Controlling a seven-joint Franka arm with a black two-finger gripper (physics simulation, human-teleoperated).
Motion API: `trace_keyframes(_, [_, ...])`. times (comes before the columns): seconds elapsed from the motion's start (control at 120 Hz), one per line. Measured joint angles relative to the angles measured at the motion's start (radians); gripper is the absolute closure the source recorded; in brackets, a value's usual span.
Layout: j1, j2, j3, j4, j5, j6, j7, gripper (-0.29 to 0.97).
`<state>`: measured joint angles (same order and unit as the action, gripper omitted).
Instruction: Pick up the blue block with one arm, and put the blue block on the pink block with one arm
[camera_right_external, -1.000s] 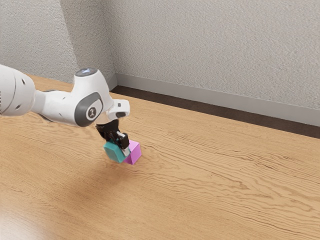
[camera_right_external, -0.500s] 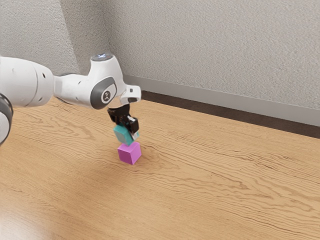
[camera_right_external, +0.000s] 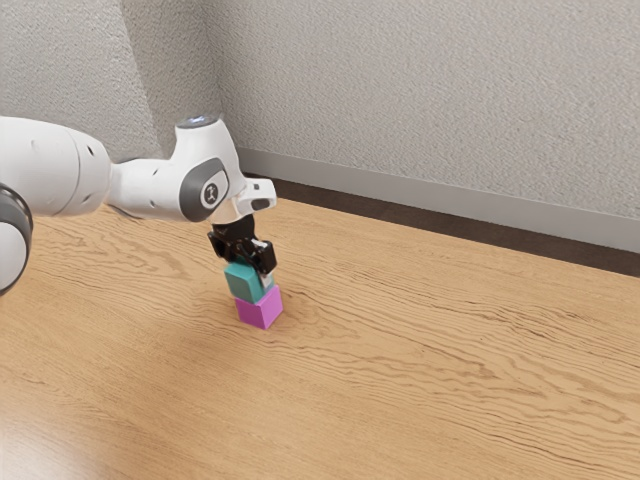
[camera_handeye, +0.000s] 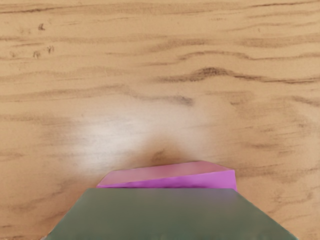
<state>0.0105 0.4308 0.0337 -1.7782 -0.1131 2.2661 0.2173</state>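
Blue block (camera_right_external: 245, 283), clamped in the tool (camera_right_external: 251, 267), has come down onto the pink block (camera_right_external: 260, 307).

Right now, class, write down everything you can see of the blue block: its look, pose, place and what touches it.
The blue block is a small teal-blue cube with plain matte faces. It stands upright and appears to rest on top of the pink block, offset slightly toward the exterior view's left. The black gripper is shut on its upper part from above. In the wrist view it looks dark and blurred just under the hand.
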Motion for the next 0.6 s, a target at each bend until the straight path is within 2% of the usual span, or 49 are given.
trace_keyframes(0.175, [-0.001,-0.029,0.0,-0.003,-0.008,-0.005,-0.005,0.09])
trace_keyframes(0.233, [-0.001,-0.114,0.0,-0.042,-0.009,-0.01,-0.006,0.07])
trace_keyframes(0.408, [0.0,-0.461,-0.005,-0.138,-0.008,-0.103,-0.01,0.03])
trace_keyframes(0.508, [-0.002,-0.552,-0.002,-0.149,0.006,-0.197,-0.012,0.02])
trace_keyframes(0.6, [0.0,-0.579,-0.002,-0.145,0.031,-0.276,-0.013,0.01])
